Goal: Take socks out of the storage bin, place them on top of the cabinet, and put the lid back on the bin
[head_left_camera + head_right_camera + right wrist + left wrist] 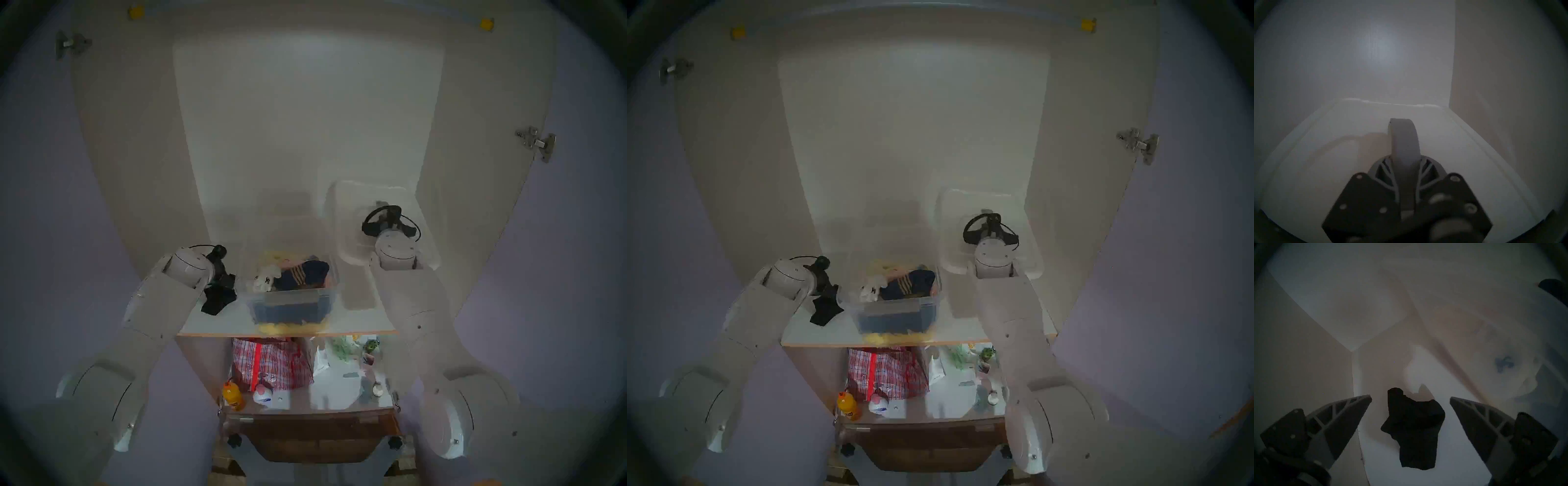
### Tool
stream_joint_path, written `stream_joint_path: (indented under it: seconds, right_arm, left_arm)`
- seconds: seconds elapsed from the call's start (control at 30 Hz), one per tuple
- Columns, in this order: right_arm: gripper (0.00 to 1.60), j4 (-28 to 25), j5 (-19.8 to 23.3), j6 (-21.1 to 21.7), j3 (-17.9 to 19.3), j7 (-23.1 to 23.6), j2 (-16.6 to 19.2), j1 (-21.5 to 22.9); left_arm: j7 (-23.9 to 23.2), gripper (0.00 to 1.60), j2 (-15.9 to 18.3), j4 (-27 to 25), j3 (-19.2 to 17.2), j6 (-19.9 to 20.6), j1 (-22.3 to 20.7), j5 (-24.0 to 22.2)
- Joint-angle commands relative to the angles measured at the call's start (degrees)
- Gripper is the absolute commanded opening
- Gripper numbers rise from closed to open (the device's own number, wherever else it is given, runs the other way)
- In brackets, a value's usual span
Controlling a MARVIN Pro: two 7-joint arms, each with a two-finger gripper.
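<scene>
Head stereo left: the black socks (218, 298) lie as a soft crumpled bundle on the white board of the cabinet (220, 322), just left of the clear storage bin (291, 305), whose grey latch flap faces near. A navy sock with tan stripes (302, 275) and white socks (266, 280) fill the open bin. The white lid (356, 237), rigid and round-cornered, sits to the right under the right gripper (388, 220).

Head stereo right: the same layout; the left gripper (827, 288) hovers at the socks. The lid looks tilted, far edge higher.

Left wrist: the left gripper's ribbed fingers (1349, 414) stand wide apart, with the socks lying free between them on the smooth board.

Right wrist: the right gripper is closed on the lid's grey bar handle (1404, 140), a smooth curved strap rising between the fingers.

The step in hand seems to be carrying the lid back. It calls for a level lift by the handle, centring it over the bin's rim, and lowering squarely so that the heaped socks do not prop a corner. The left arm can stay beside the bin.
</scene>
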Motion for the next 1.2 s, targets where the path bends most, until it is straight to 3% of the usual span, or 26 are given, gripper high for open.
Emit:
stream_joint_path:
  seconds: [0.0,0.23,0.43,0.67,0.87,0.97,1.17]
  right_arm:
    - [0.00,-3.16,0.40,7.74,-1.50,0.31,-2.53,1.05]
    - [0.00,-5.64,0.08,10.25,-5.85,1.32,-4.20,-1.66]
    - [0.00,-2.11,-0.29,7.87,-10.11,-0.02,-6.92,-0.79]
    - [0.00,5.34,-0.40,5.52,-11.82,-1.80,-11.06,3.52]
    - [0.00,18.50,-0.33,-1.67,-10.85,-4.83,-15.34,9.48]
    - [0.00,22.59,-0.50,-3.63,-10.58,-6.47,-17.11,11.14]
    - [0.00,27.27,-1.79,-6.16,-10.86,-11.69,-19.73,12.24]
  left_arm:
    - [-0.17,1.60,0.23,-1.37,-0.31,-0.67,-1.57,-0.07]
    - [-0.16,1.60,0.24,-1.36,-0.30,-0.68,-1.56,-0.08]
    - [-0.14,1.60,0.23,-1.33,-0.30,-0.67,-1.57,-0.08]
    - [-0.11,1.60,0.22,-1.31,-0.28,-0.66,-1.58,-0.10]
    - [-0.13,1.60,0.24,-1.33,-0.27,-0.68,-1.58,-0.12]
    - [-0.14,1.60,0.25,-1.34,-0.27,-0.69,-1.57,-0.13]
    - [-0.12,1.60,0.24,-1.33,-0.27,-0.68,-1.57,-0.13]
